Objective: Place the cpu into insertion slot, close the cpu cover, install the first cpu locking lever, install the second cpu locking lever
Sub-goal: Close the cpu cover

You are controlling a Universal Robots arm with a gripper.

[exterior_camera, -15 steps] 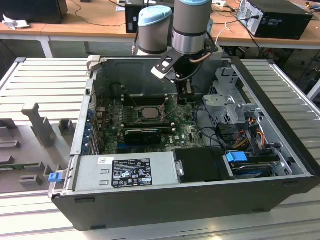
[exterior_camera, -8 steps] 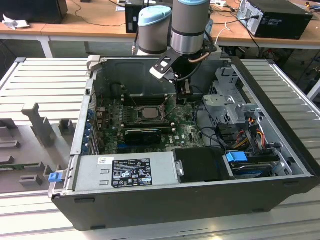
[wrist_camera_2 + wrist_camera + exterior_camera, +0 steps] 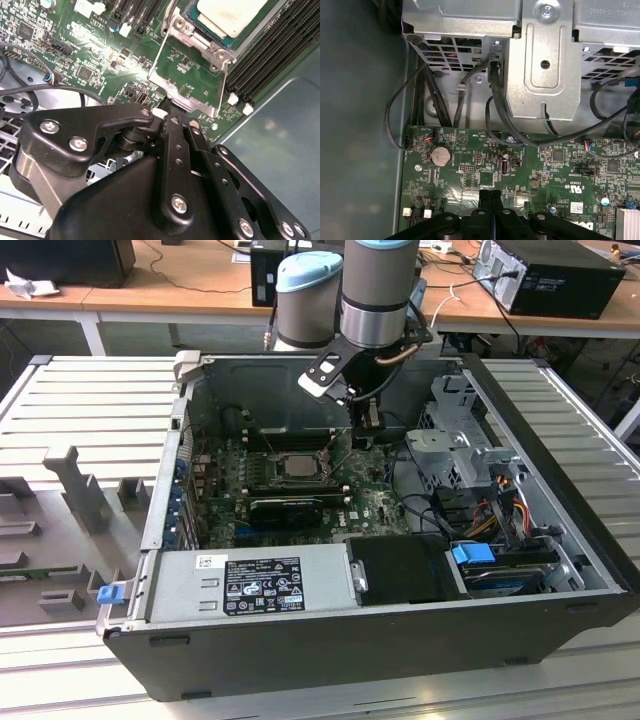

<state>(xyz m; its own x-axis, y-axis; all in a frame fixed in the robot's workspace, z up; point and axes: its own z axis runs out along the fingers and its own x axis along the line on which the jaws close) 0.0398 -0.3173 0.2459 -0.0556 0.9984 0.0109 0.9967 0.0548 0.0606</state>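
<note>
The end effector (image 3: pixel 168 106), tips pressed together, is sitting right at the open cpu cover (image 3: pixel 175 92), with the cpu (image 3: pixel 230 15) lying just beyond it.

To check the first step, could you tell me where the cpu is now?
In the exterior view the cpu sits in the slot mid-board, to the exterior view's left of the gripper.

Robotics lab, opened computer case (image 3: pixel 330 640) on slatted metal bench (image 3: pixel 90 390), wooden desks (image 3: pixel 180 285) behind
</note>
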